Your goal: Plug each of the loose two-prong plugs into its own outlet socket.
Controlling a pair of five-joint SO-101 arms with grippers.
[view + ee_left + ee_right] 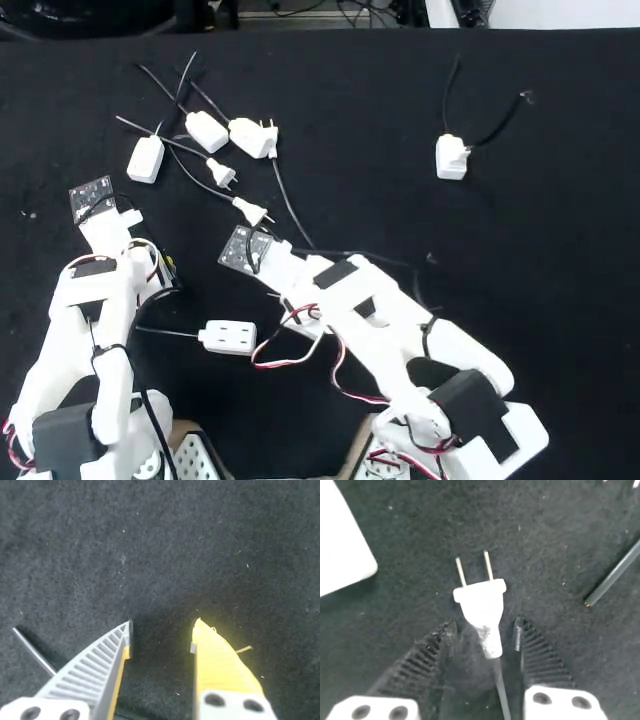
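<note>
While both arms sit low over the black table [560, 300], let's take it from the left. The left arm [85, 320] comes first. Its jaws stand well apart over bare cloth, nothing between them, and a thin dark cable [32, 651] lies just off to one side.

Beyond that arm a white socket block [146, 158] lies flat. A second socket block [207, 131] sits just to its right, their black leads crossing. Closer in, between the two arms, a flat outlet [228, 337] rests on its own lead.

Moving right, an adapter [252, 138] with two bare prongs sits just beside the second block. Below it are two loose ones, the upper plug [222, 175] and the lower plug [252, 210], both unplugged on the cloth.

Now the right arm [400, 330], stretched in toward that cluster. Its jaws are parted around the narrow tail of a white plug [480, 605], with a dark gap on either side, so there's no grip on it. The prongs point away from the jaws. Whether this is one of the pair seen from above, I can't tell. A white block [340, 545] lies near it.

Far right, well apart from everything, is a lone socket [452, 157] with black leads curling away.
</note>
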